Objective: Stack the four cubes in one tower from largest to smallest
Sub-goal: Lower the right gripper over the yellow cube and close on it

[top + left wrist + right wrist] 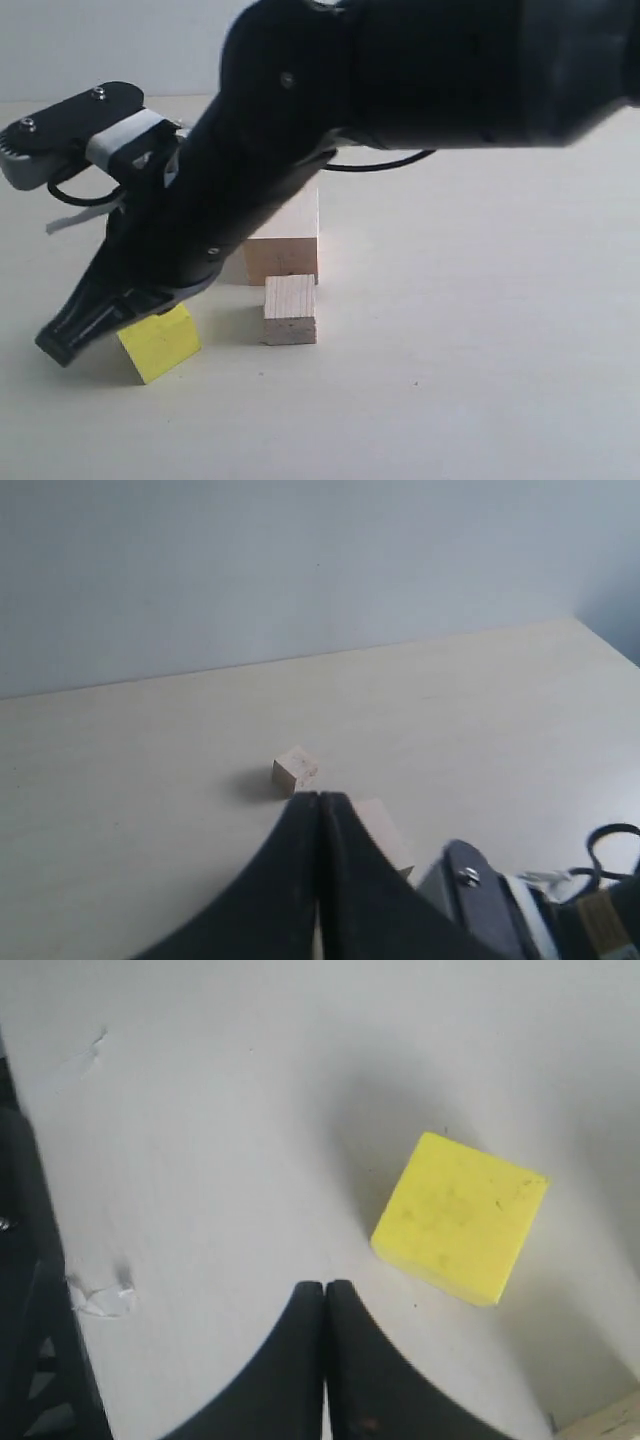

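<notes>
The yellow cube (160,343) (460,1215) lies on the table at the front left. My right gripper (58,345) (325,1285) reaches across from the right, shut and empty. Its tips are well above the table, higher than the yellow cube. The largest pale wood cube (285,240) stands mid-table, partly behind the arm. The smaller wood cube (290,310) sits right in front of it. The tiny wood cube (295,770) shows only in the left wrist view, just beyond my left gripper (320,795), which is shut on nothing. A pale wood cube (385,835) peeks from behind its finger.
A black and grey arm part with white tape (90,130) (500,900) and a looped cable stands at the far left. A white shred (100,1295) lies on the pale table (480,330). A wall rises behind the table's far edge (300,660).
</notes>
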You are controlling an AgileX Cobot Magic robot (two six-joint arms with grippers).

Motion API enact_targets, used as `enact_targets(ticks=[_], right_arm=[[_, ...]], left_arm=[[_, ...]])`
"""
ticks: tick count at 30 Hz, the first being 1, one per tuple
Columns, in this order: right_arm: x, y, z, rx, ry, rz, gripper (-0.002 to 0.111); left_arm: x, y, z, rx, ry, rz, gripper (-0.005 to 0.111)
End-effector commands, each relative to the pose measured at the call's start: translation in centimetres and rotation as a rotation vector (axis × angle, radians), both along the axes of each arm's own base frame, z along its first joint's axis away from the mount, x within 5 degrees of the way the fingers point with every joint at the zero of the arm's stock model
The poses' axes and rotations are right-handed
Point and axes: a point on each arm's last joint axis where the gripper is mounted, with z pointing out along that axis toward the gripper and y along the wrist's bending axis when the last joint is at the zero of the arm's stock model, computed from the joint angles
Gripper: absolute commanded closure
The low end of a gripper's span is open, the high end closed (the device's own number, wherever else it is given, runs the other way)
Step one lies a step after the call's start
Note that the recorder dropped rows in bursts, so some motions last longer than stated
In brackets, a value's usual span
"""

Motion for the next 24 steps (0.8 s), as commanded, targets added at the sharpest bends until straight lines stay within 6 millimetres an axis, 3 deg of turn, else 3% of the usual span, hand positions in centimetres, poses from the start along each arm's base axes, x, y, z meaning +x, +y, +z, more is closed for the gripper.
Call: enact_targets(ticks=[1,9,11,13,16,17,20,24], right_arm=[[1.0,1.9,0.4,-0.066,0.075,-0.074,0.108],[1.1,5.2,-0.1,-0.258,-0.054,-0.149,0.108],[1.2,5.9,-0.6,-0.266,-0.048,-0.138,0.102],[1.3,6.4,-1.1,-0.270,-0.052,-0.106,0.091],[1.5,6.8,-1.8,-0.285,-0.065,-0.066,0.065],[1.5,6.8,-2.0,-0.289,-0.063,-0.066,0.050],[1.7,6.9,-2.3,-0.285,-0.052,-0.117,0.018],[2.3,6.8,-2.3,-0.271,-0.052,-0.246,0.018]], left_arm=[[-1.3,0.6,0.2,0.004,-0.010,0.007,0.107],[-1.9,0.8,0.3,-0.025,0.004,0.018,0.107],[-1.9,0.8,0.2,-0.028,0.014,0.019,0.107],[-1.9,0.8,0.1,-0.024,0.022,0.018,0.107],[-2.0,0.8,0.0,-0.017,0.043,0.013,0.107],[-2.0,0.8,-0.1,-0.015,0.048,0.013,0.107],[-2.1,0.8,-0.1,-0.013,0.052,0.012,0.107],[-2.1,0.8,-0.1,-0.013,0.052,0.012,0.107]])
